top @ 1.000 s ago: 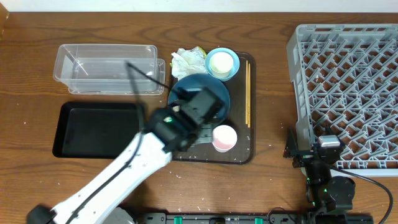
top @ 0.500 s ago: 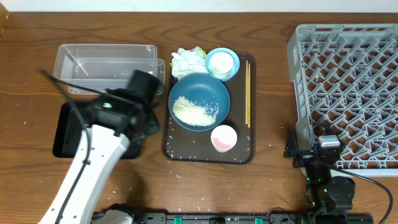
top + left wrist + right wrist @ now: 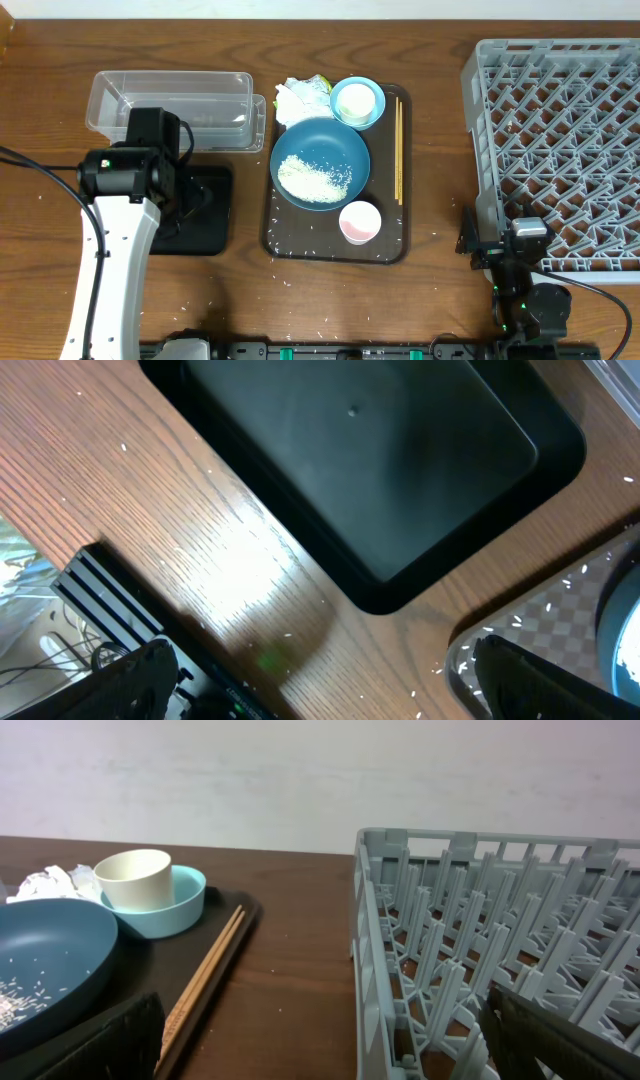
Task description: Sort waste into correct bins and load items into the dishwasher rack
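A large dark-blue bowl holding a heap of rice sits on the brown serving tray. Behind it are the paper wad and the light-blue bowl with the white cup in it. The pink cup stands at the tray's front and the chopsticks lie along its right side. My left gripper is open and empty, above the black tray, in front of the clear tub. My right gripper is open and empty beside the grey rack.
Loose rice grains are scattered on the serving tray and on the table in front of it. In the right wrist view the rack wall is close on the right, with the chopsticks and white cup to the left.
My left arm has swung left, from over the dark-blue bowl to over the black tray, uncovering the bowl and rice. The right arm has not moved.
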